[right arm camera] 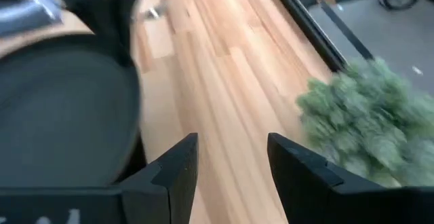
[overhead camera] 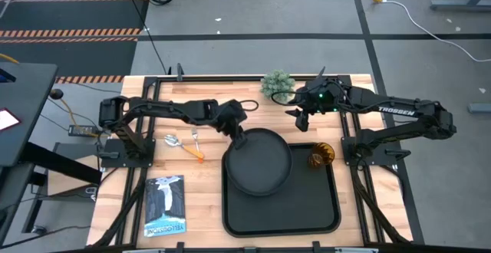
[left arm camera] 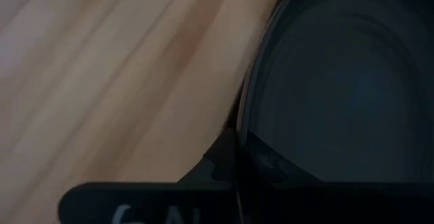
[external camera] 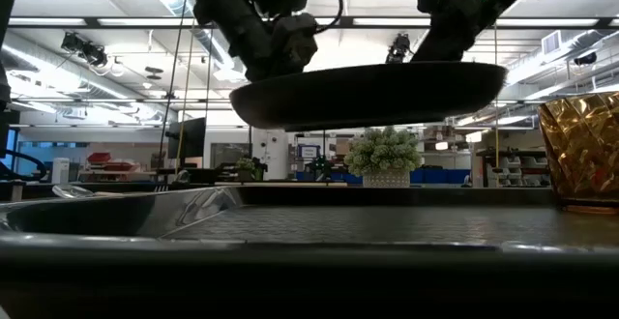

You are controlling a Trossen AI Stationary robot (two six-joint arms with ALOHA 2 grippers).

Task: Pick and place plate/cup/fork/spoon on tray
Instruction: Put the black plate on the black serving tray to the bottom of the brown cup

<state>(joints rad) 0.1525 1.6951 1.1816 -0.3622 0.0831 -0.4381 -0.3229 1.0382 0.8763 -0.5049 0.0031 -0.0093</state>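
The round black plate (overhead camera: 258, 162) hangs level above the large black tray (overhead camera: 307, 215); the low view shows the plate (external camera: 387, 95) clear of the tray (external camera: 290, 224). My left gripper (overhead camera: 235, 135) is shut on the plate's far-left rim. The amber cup (overhead camera: 321, 156) stands upright on the tray's far right corner. The spoon (overhead camera: 172, 140) and the fork (overhead camera: 196, 142) lie on the table left of the tray. My right gripper (overhead camera: 299, 116) is open and empty, above the table near the tray's far edge. My left gripper pinches the plate's rim (left arm camera: 245, 119) at its far-left side, one finger inside the rim and one outside. The fingers (left arm camera: 220, 159) come slanting down from the table's left. The plate hangs level, lifted clear over the tray.
A small green potted plant (overhead camera: 278, 84) stands at the far edge, close to my right gripper; it also shows in the right wrist view (right arm camera: 359, 122). A printed booklet (overhead camera: 165, 205) lies at the near left. Bare wood shows between the cutlery and the tray.
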